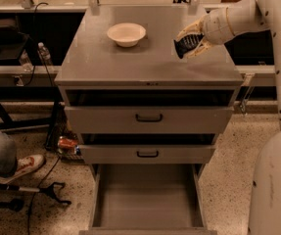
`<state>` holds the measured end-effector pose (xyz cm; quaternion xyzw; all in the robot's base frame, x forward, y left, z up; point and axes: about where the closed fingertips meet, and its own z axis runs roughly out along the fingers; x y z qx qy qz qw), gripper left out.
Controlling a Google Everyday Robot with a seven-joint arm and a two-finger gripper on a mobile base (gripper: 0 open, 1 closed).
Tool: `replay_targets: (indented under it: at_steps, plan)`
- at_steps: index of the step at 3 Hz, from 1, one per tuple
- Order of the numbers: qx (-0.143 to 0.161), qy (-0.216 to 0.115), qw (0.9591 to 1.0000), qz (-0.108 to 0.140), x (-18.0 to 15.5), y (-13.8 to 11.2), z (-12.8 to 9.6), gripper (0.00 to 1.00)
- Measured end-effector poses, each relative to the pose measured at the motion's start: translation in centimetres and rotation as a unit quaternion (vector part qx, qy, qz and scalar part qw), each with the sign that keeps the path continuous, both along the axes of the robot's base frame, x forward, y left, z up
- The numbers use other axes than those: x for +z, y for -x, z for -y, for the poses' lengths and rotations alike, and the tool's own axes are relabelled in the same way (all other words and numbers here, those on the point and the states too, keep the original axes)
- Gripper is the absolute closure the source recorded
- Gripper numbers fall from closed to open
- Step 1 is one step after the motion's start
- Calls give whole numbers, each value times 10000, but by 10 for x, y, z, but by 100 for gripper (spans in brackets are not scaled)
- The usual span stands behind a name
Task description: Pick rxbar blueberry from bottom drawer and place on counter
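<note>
- Up over the right side of the grey counter (145, 65), the robot's gripper (190, 43) is opening to release the rxbar blueberry (182, 47), its pale fingers (199, 47) spread on either side of the dark wrapper.
- Whether the bar's lower edge touches the counter or hangs just above it cannot be told from this view.
- The white arm (235, 19) reaches in from the right edge of the view, and the gripper points left toward the middle of the counter.
- A shallow cream bowl (126, 34) sits upright on the counter's rear half, left of the gripper and well apart from it.
- Below, the bottom drawer (147, 199) stands pulled fully out, showing a plain flat grey interior.
- The top drawer (149, 117) and the middle drawer (147, 154), each with a black handle, stand slightly out from the cabinet front, with a dark gap above each.
- The robot's rounded white arm (274, 190) fills the lower right corner above the speckled floor.
- At left, a clear water bottle (44, 55) stands on a low ledge beside the cabinet, and a person's red-and-white shoe (28, 163) rests on the floor.
</note>
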<state>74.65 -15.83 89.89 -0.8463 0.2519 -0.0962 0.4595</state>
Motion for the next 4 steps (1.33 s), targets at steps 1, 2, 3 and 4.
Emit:
replay_targets:
  at_steps: [1, 2, 3, 4]
  plan:
    - [55, 202, 9998, -65, -6, -5, -5, 27]
    - [102, 348, 9992, -171, -12, -8, -8, 0]
    - [115, 398, 9989, -231, -15, -10, -9, 0]
    - [-68, 329, 9993, -174, -8, -13, 1, 0]
